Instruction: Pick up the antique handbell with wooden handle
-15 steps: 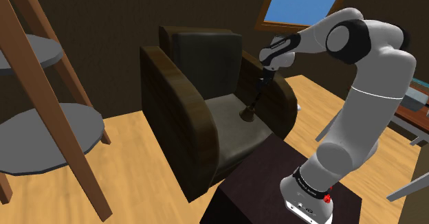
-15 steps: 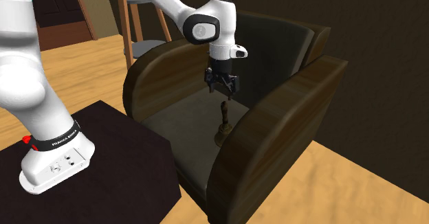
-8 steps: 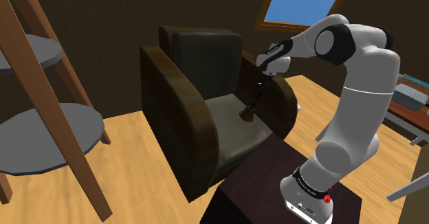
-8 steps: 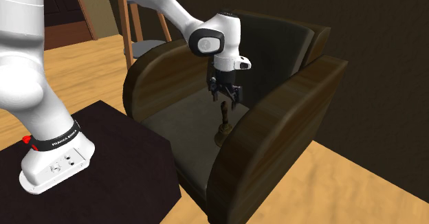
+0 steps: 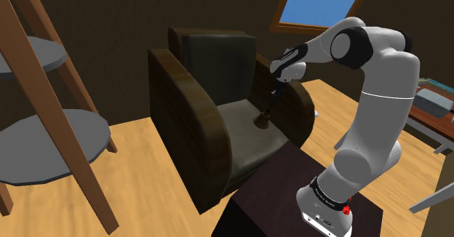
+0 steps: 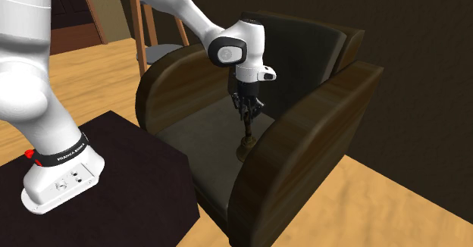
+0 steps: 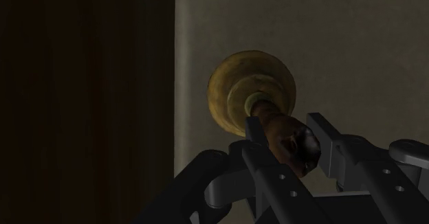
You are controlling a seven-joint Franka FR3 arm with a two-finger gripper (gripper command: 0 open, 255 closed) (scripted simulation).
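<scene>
A handbell with a brass-coloured bell (image 7: 251, 92) and a turned brown wooden handle (image 7: 285, 140) stands upright on the grey seat cushion (image 5: 244, 119) of a dark wooden armchair (image 6: 303, 154). My gripper (image 7: 289, 150) has come straight down over it and is shut on the top of the handle; both fingers (image 7: 330, 147) clasp the knob. In the shoulder view the gripper (image 5: 275, 94) sits just above the handbell (image 5: 262, 119). The second exterior view shows the gripper (image 6: 247, 110) on the handbell (image 6: 245, 143), which stands close to the chair's near armrest.
The armchair's armrests (image 5: 182, 105) and tall backrest (image 5: 218, 61) wall in the seat on three sides. A dark box, my stand (image 5: 276, 192), abuts the chair's front. A wooden shelf unit with round grey shelves (image 5: 51, 137) stands at the shoulder view's left.
The gripper came down onto the bell's handle and its fingers went from open to shut around the knob. The bell has stayed on the cushion.
</scene>
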